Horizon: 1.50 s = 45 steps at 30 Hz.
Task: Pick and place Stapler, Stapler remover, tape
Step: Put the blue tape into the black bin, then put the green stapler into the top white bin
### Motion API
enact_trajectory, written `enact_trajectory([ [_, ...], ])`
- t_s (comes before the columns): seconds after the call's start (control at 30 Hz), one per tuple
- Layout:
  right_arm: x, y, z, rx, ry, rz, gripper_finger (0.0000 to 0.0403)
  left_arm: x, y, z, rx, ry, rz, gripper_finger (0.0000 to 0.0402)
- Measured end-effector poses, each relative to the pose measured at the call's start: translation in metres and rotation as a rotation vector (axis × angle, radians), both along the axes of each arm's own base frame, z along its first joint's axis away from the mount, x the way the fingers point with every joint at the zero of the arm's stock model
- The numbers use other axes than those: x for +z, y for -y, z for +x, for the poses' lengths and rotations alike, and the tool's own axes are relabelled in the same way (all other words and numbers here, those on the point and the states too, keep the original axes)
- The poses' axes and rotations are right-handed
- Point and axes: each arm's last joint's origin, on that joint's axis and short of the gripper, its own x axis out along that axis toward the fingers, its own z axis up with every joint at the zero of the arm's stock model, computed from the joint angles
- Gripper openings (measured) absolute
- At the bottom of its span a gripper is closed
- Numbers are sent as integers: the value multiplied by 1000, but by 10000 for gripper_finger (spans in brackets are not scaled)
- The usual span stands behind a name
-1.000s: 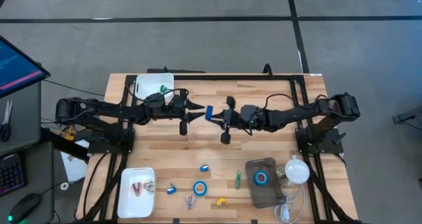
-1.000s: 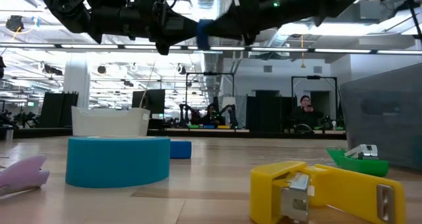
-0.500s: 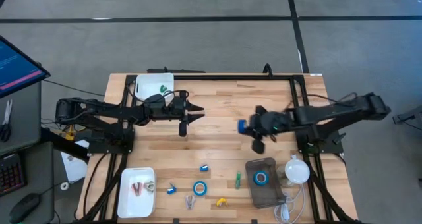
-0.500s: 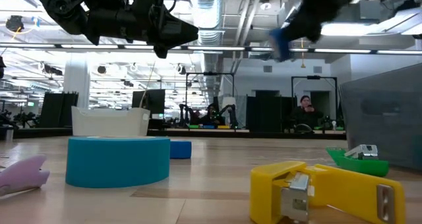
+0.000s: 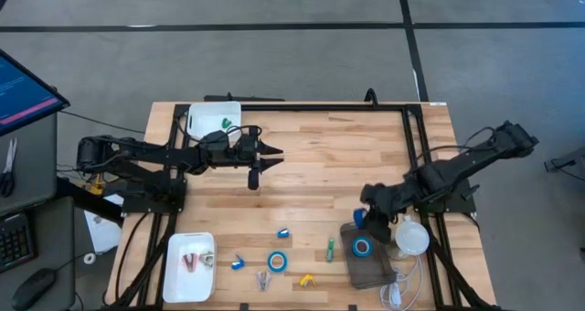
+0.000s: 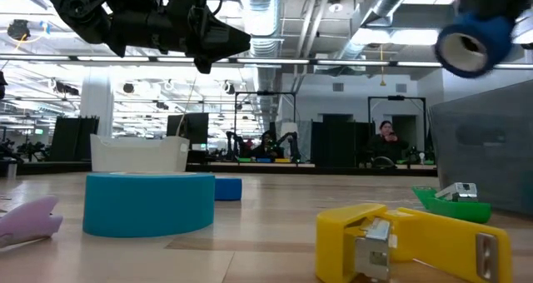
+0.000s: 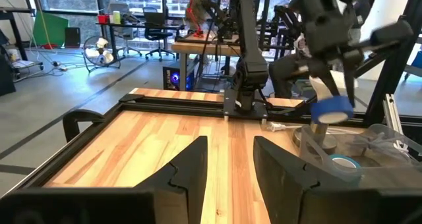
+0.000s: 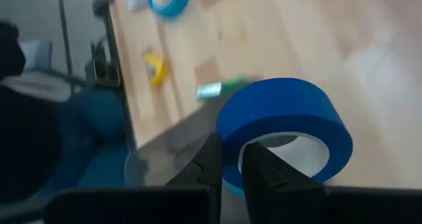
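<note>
In the low view, the nearest things on the pale wooden slatted surface (image 5: 311,165) are a yellow plastic stapler at lower right, a broad teal tape roll (image 6: 150,202) at left, and a lilac plastic piece (image 6: 29,216) at the lower left edge. Behind the yellow stapler lies a small green stapler (image 6: 454,204), and a small blue item (image 6: 227,188) sits just past the teal roll.

In the high view, these lie along the lower middle of the frame: the teal roll (image 5: 277,261), the yellow stapler (image 5: 307,280), the green stapler (image 5: 329,249) and two small blue pieces (image 5: 283,232), (image 5: 238,263). A white rectangular tray (image 5: 187,265) sits at lower left. A clear grey plastic bin (image 5: 368,254) at lower right has one blue tape roll with a white core (image 5: 362,247) lying inside; a white round object (image 5: 411,237) stands just beside it.

The right claw (image 5: 364,218) hangs over the bin's upper left corner, its narrow fingers (image 8: 212,159) pinching the wall of a second bright blue tape roll (image 8: 283,128), held up off the surface.

Farther up the frame, the left claw (image 5: 272,155) hovers above the bare upper middle of the surface, its fingers (image 7: 188,168) parted and empty. A second white tray (image 5: 212,119) holding something green sits at upper left.
</note>
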Motion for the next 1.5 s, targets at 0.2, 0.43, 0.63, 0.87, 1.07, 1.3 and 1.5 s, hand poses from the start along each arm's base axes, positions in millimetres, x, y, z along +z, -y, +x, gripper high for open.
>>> enact_trajectory([
  [0.2, -23, -17, 11, 71, -188, 102, 21, 0, 0, 0, 0, 0, 0, 113],
  [0.43, -39, -24, 22, 116, -239, 119, 21, 0, 0, 0, 0, 0, 0, 113],
  [0.63, -50, -28, 27, 135, -300, 129, 22, 0, 0, 0, 0, 0, -2, 113],
  [0.87, -63, -26, 35, 154, -345, 121, 34, 0, 0, 0, 0, 0, -8, 113],
  [1.07, -64, -13, 43, 39, -365, 162, 103, 0, 0, 0, 0, 0, -8, 113],
  [1.3, -62, -4, 49, 40, -373, 266, 153, 0, 0, 0, 0, -1, -8, 113],
  [1.5, -51, 5, 59, 47, -337, 342, 153, 0, 0, 0, 0, -3, -8, 113],
])
